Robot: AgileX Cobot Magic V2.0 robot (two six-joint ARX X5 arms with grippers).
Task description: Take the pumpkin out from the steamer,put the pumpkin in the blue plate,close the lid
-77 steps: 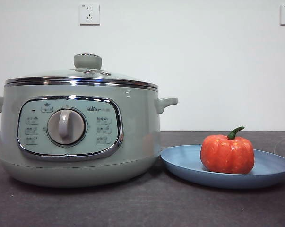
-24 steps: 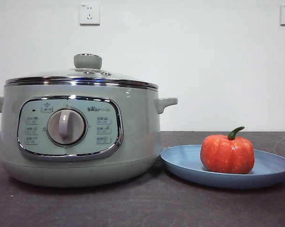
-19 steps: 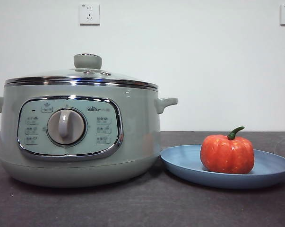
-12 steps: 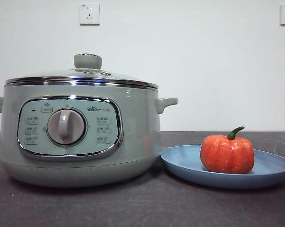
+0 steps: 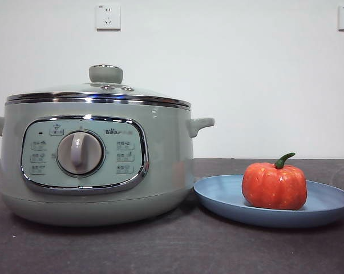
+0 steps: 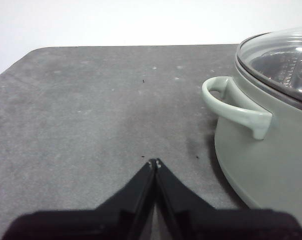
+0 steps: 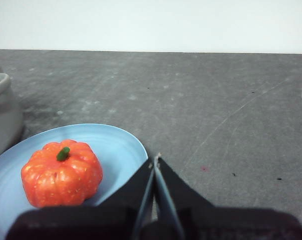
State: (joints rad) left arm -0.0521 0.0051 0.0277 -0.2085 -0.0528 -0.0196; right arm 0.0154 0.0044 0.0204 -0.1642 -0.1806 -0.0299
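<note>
The orange-red pumpkin sits upright in the blue plate, right of the steamer. The glass lid with its green knob rests closed on the steamer. In the right wrist view the pumpkin lies in the plate, and my right gripper is shut and empty above the plate's near edge. In the left wrist view my left gripper is shut and empty over the bare table, beside the steamer's side handle and the lid. Neither arm shows in the front view.
The dark grey table stretches in front of the pot and plate. A white wall with two sockets stands behind. The table's left rounded corner shows in the left wrist view.
</note>
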